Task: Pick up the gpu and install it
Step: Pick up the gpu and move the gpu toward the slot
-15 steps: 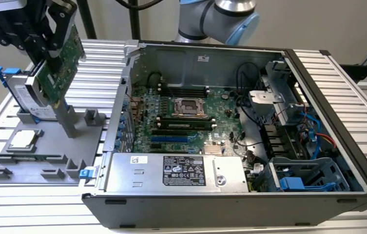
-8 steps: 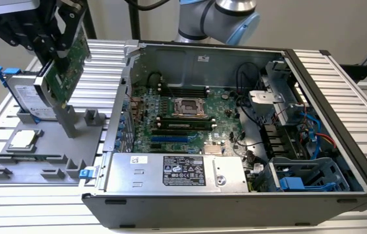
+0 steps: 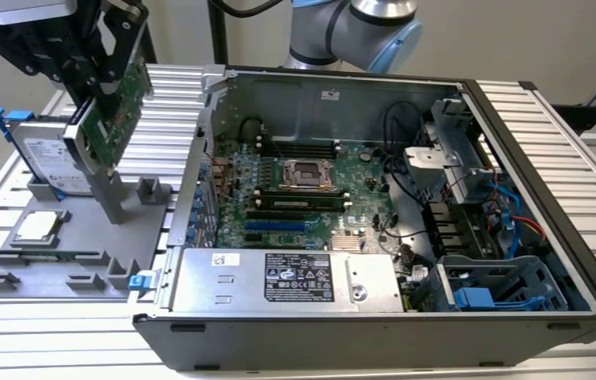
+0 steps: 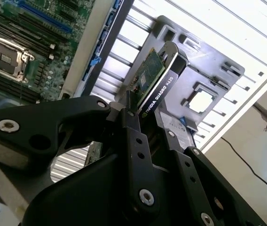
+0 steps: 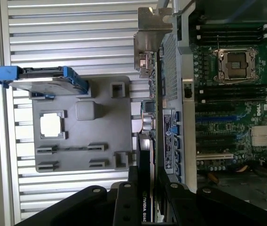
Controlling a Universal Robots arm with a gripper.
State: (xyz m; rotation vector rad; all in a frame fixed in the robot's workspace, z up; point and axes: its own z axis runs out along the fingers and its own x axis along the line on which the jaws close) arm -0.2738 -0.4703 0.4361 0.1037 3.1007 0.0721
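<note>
Fingers [image 4: 132, 136] are pinched tight on the gpu [image 4: 158, 82], one black finger on each face, and the gripper [image 4: 148, 115] has the card near its middle. In the exterior view the gripper [image 3: 95, 75] sits up at ten o'clock of the frame. The gpu [image 3: 118, 111] hangs from it tilted, green circuit board facing the open computer case [image 3: 382, 332]. The card is up over the grey fixture tray [image 3: 92, 229], its lower end right at the tray's grey post [image 3: 118, 198]; whether they touch, I can't tell. Just beside the card at nine o'clock, the hard drive [image 3: 50, 154] in its blue frame stands on edge in the tray. The CPU chip [image 3: 42, 227] lies flat at seven o'clock from the card. Over at four o'clock from the card, the motherboard [image 3: 298, 190] lies inside the case with its CPU socket [image 3: 305, 174] near the middle. In the first wrist view the gpu [image 5: 145, 165] shows edge-on, with its silver end bracket [image 5: 148, 44] at one end, away from the fingers [image 5: 124, 207].
</note>
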